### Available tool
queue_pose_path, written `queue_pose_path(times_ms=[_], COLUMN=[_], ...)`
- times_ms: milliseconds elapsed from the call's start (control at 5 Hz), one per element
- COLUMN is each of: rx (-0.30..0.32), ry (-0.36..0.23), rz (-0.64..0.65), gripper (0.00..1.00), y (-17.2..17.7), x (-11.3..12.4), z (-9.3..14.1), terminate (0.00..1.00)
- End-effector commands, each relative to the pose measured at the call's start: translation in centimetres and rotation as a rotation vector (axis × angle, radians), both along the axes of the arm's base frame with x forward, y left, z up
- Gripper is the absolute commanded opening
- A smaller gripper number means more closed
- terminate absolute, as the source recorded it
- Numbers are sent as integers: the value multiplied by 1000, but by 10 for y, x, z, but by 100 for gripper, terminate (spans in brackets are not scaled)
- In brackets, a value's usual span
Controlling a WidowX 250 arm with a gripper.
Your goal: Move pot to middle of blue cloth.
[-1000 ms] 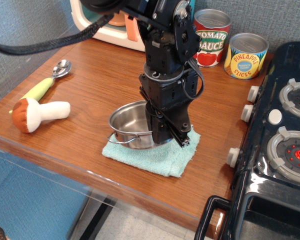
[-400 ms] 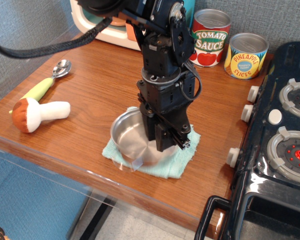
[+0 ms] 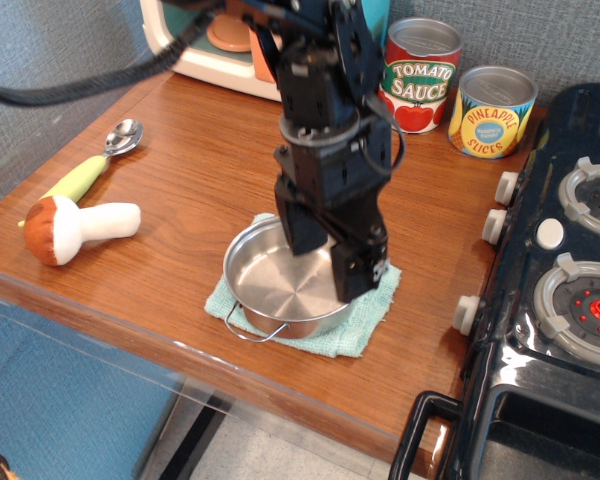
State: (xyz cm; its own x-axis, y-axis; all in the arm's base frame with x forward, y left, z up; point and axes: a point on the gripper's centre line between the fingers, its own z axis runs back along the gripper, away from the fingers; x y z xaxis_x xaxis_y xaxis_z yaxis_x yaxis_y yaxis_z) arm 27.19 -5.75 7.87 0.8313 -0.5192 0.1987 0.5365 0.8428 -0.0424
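Observation:
The shiny steel pot [image 3: 280, 287] sits flat on the pale blue cloth [image 3: 367, 318] near the table's front edge and covers most of it. One wire handle [image 3: 242, 326] sticks out past the cloth's front left corner. My gripper [image 3: 328, 262] hangs over the pot's right rim, pointing down, with its jaws apart. One finger [image 3: 302, 232] is over the pot's inside and the other [image 3: 358, 272] is at the rim's right side. The pot's far right rim is hidden behind the gripper.
A plush mushroom [image 3: 75, 228] and a green-handled spoon [image 3: 100, 160] lie at the left. A tomato sauce can [image 3: 420, 75] and a pineapple can [image 3: 492, 110] stand at the back. A black toy stove [image 3: 560, 280] borders the right, and a white toy appliance [image 3: 205, 55] stands at the back left.
The pot was tilted in the gripper's hold 0.4 s ago; now it lies flat on the cloth, a little further forward. The jaws have spread.

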Motion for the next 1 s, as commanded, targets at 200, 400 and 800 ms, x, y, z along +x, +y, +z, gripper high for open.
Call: queue_pose_path(times_ms=[200,400,800], rx=[65,52,52], ry=[-48,-37,-37], rz=[267,281,281], gripper=[100,100,100], y=[28,32,32], x=[2,2,2], z=[39,36,36], terminate=[0,0,100])
